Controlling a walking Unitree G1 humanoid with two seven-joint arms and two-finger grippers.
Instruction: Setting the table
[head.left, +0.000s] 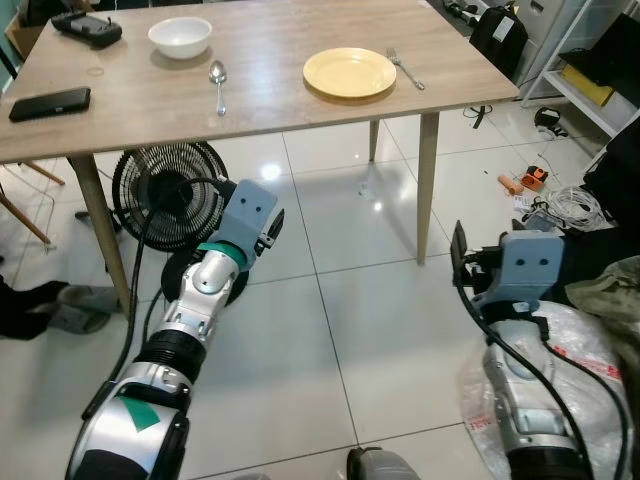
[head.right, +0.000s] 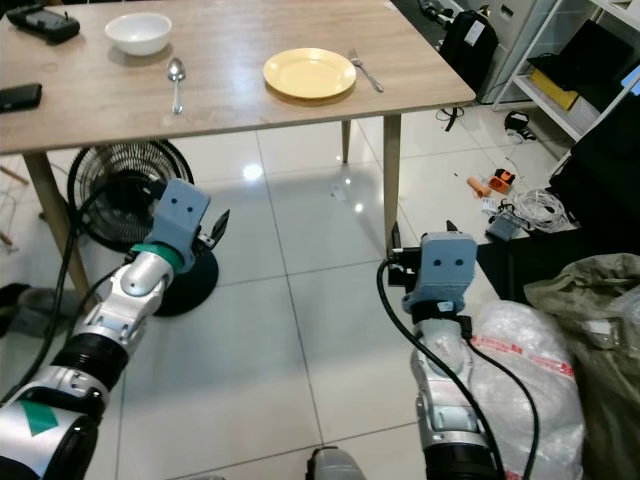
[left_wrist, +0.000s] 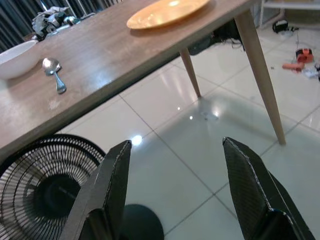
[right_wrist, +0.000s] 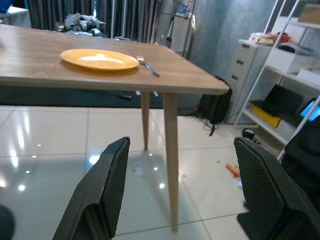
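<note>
Both silver arms sit low over the white tiled floor (head.left: 330, 330), short of the long light-wood table (head.left: 260, 90). Left gripper (left_wrist: 175, 195) and right gripper (right_wrist: 185, 185): 2 fingers each, spread wide, empty. On the table: round yellow plate (head.left: 350, 73), white bowl (head.left: 180, 37), steel spoon (head.left: 218, 85), steel fork (head.left: 405, 68) just right of the plate. Judgement: step closer and raise the arms before reaching; the spoon lies well apart from the plate.

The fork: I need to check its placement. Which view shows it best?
The left eye view: the fork lies whole, right of the yellow plate. The right eye view shows the same; the right wrist view sees it low and foreshortened.
</note>
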